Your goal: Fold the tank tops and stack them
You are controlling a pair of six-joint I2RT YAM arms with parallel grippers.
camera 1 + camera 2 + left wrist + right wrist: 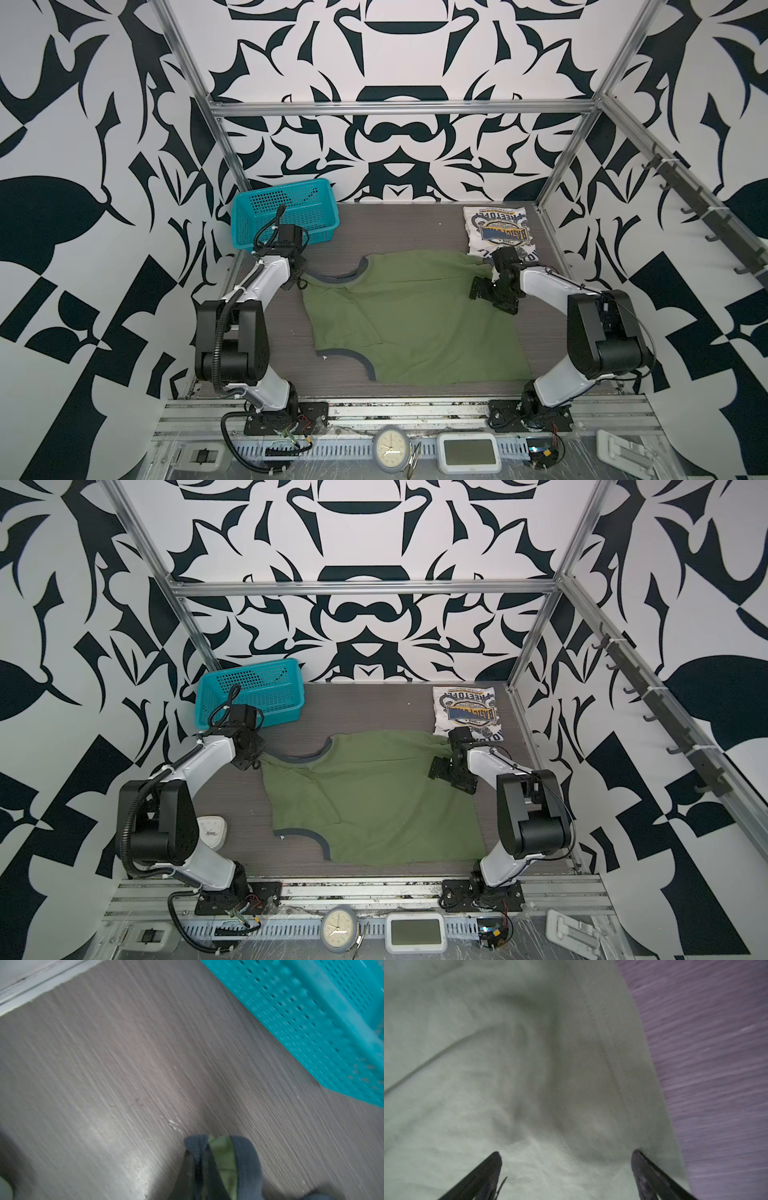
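Olive green cloth tank top (407, 316) lies spread at frame centre, long axis left–right: left gripper (300, 283) pinches its grey-trimmed strap (222, 1155) centre-left; right gripper (566, 1159), jaws spread, stands at the hem centre-right; folded white printed tank top (498, 232) upper right.

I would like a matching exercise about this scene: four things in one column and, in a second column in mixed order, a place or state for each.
Things
1. white tank top
2. olive green tank top
3. left claw
4. right claw

Places and states
A. open, holding nothing
B. folded, at the far right corner of the table
C. shut on a shoulder strap
D. spread out in the middle of the table

Pairs: 1-B, 2-D, 3-C, 4-A
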